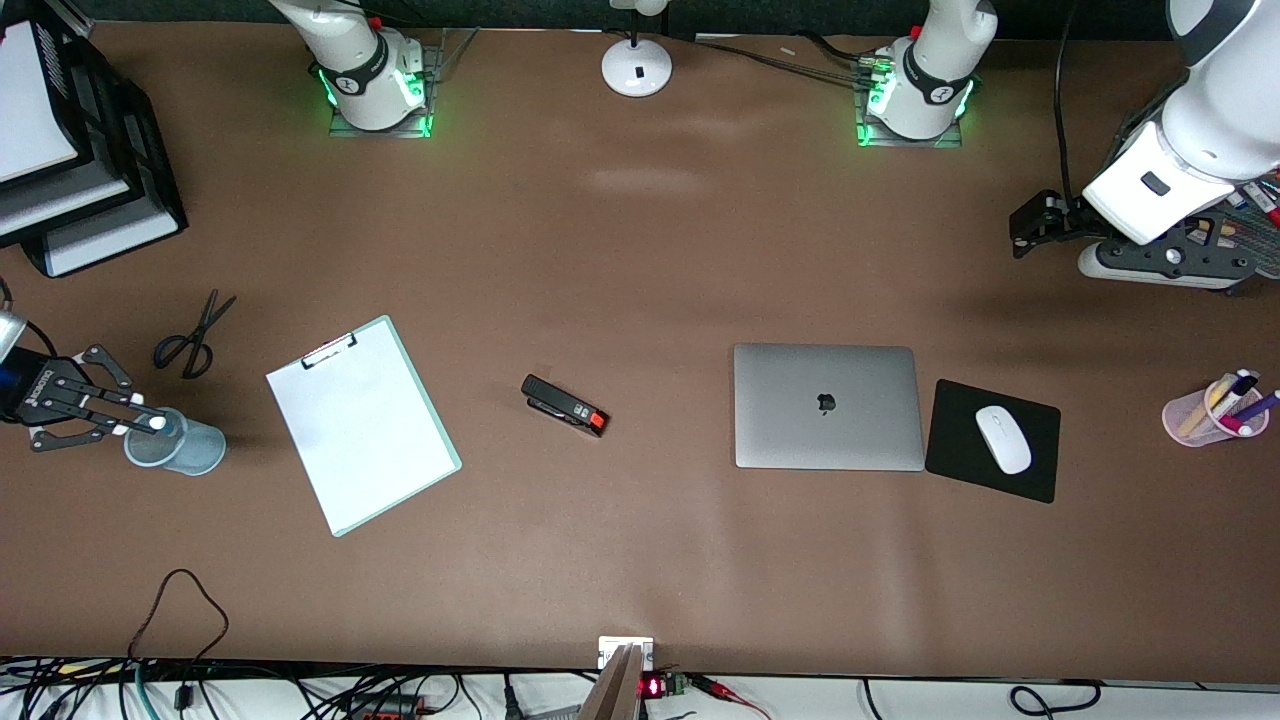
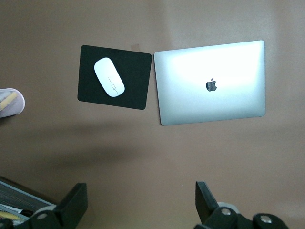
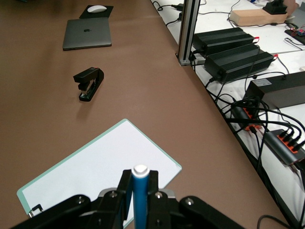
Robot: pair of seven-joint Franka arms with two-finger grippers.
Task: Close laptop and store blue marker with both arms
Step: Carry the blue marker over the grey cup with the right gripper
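Observation:
The laptop (image 1: 828, 405) lies closed on the table, silver lid up with the dark logo showing; it also appears as the closed laptop (image 2: 209, 83) and, far off, the laptop (image 3: 87, 33). My right gripper (image 1: 150, 425) is at the right arm's end of the table, shut on the blue marker (image 3: 140, 195). The marker's white end (image 1: 157, 424) is well above the mouth of a blue-grey cup (image 1: 180, 448). My left gripper (image 1: 1035, 225) hangs open and empty above bare table at the left arm's end; in its wrist view the left gripper (image 2: 140, 191) has its fingers spread wide.
A clipboard with white paper (image 1: 360, 425) and a black stapler (image 1: 565, 405) lie between the cup and the laptop, and scissors lie behind the cup. A black mouse pad (image 1: 1035, 470) with a white mouse (image 1: 1003, 438) sits beside the laptop. A pink pen cup (image 1: 1190, 420), stacked trays (image 1: 150, 170) and a lamp base (image 1: 636, 68) stand at the edges.

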